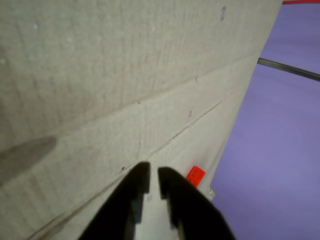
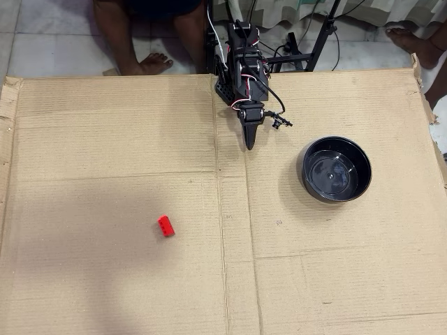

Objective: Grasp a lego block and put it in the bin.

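Observation:
In the overhead view the lego block [image 2: 165, 225], a tiny red studded brick, lies on the cardboard, left of centre. The bin [image 2: 336, 140], a glossy black bowl, stands at the right and is empty. My gripper [image 2: 250, 143] hangs at the top centre, tips pointing down the picture, far from the brick and left of the bowl. In the wrist view the black fingers [image 1: 154, 172] are nearly together with a thin gap and hold nothing. A small red block [image 1: 195, 175] shows just right of the fingertips.
The cardboard sheet [image 2: 112, 139] covers the table top and has fold creases. Its edge meets a purple surface [image 1: 280, 150] in the wrist view. A person's feet [image 2: 150, 63] and stand legs [image 2: 314, 49] are behind the arm's base.

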You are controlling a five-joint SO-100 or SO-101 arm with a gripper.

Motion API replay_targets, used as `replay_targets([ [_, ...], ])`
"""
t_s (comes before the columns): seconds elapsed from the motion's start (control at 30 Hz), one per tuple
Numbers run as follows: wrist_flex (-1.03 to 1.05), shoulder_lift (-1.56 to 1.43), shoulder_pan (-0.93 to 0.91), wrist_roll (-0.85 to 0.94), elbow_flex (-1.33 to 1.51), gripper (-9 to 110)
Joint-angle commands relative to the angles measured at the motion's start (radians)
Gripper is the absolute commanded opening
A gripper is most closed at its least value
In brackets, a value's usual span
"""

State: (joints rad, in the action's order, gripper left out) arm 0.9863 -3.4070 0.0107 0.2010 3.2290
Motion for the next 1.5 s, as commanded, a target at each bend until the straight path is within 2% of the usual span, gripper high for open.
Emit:
replay_targets([
  [0.0,0.183,-0.014,0.038,-0.204,-0.055,0],
  [1.47,0.183,-0.015,0.023,-0.202,-0.054,0],
])
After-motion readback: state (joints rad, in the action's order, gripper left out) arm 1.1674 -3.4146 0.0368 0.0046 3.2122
